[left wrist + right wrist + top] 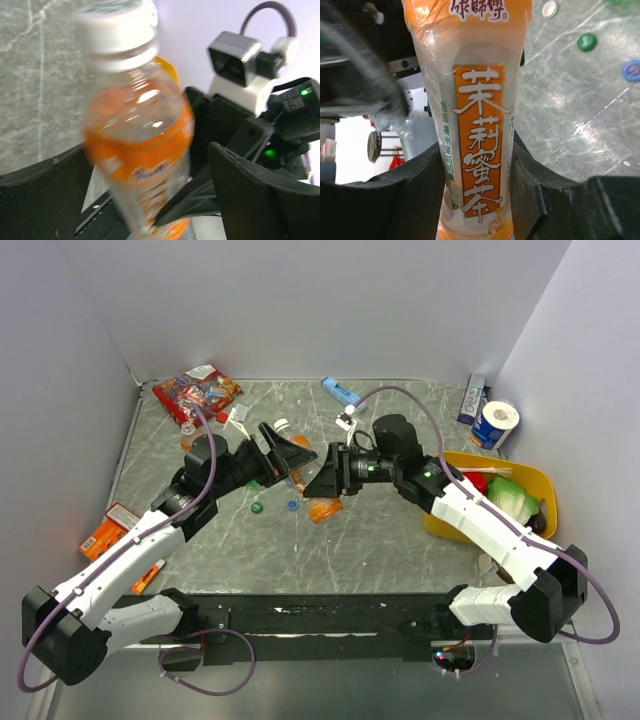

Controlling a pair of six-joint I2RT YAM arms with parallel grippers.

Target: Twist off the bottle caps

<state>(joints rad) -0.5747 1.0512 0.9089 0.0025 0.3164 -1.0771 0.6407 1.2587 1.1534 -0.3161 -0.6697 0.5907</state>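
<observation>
My right gripper point(326, 478) point(477, 165) is shut on the waist of an orange-labelled bottle point(479, 125), one finger on each side. In the top view the bottle's orange end point(322, 510) shows just below the jaws. The same bottle point(140, 145), blurred, leans between the wide-apart fingers of my left gripper point(285, 452) point(145, 167), which is open around it. Its white cap point(117, 30) is on. A blue and white packet lies at the back of the table.
Loose caps lie on the marbled table: green point(586, 41) point(257, 507), blue point(632, 70) point(292, 505) and white point(549, 8). A yellow bowl point(540, 485) of vegetables sits at the right, a red snack bag point(195, 392) back left, an orange packet point(105, 535) at the left wall.
</observation>
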